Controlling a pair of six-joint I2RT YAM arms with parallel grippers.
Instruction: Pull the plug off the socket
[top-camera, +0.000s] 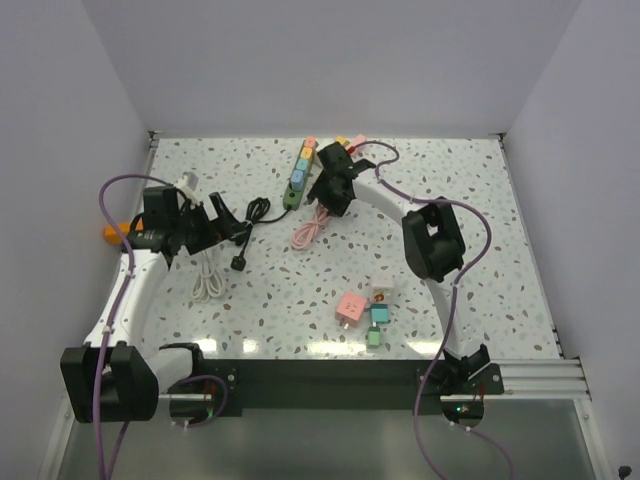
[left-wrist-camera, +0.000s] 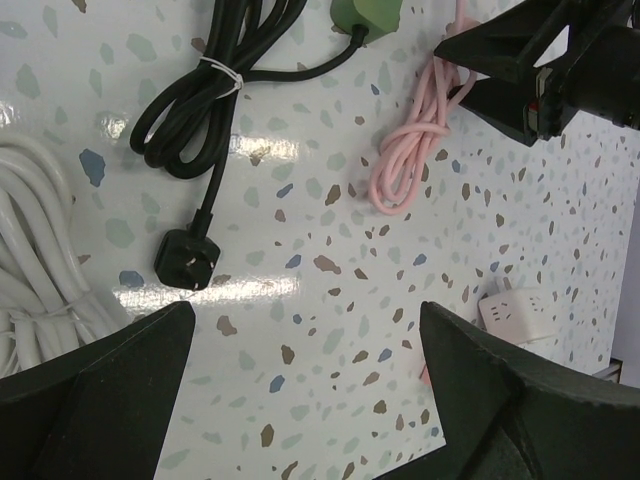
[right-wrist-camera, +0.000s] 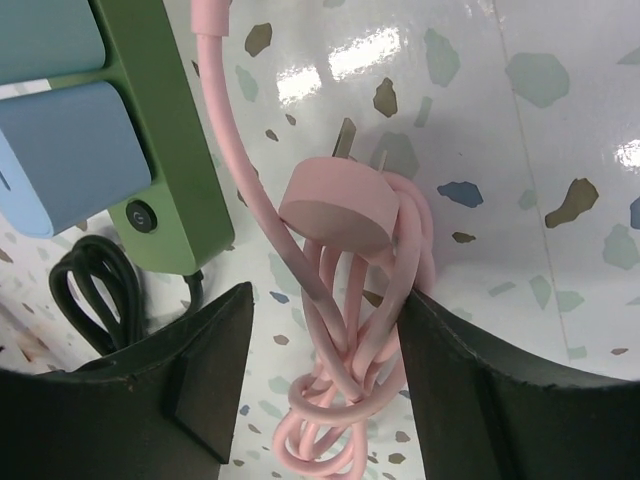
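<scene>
Beside green socket strip (right-wrist-camera: 168, 140), pink plug (right-wrist-camera: 335, 208)

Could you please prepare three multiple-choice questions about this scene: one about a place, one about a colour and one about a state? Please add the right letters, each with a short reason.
1. Where does the pink cable lie?
A) at the far right corner
B) between the fingers of the right gripper, beside the green power strip
C) off the table

2. What colour is the loose plug seen by the left wrist camera?
A) white
B) black
C) green

3. How is the left gripper?
A) wide open, holding nothing
B) shut on the pink cable
C) shut on the loose plug

Answers:
1 B: the right wrist view shows the bundle between the fingers, with the strip beside it.
2 B: the plug and its cord are black.
3 A: its fingers stand far apart, gripping nothing.
</scene>
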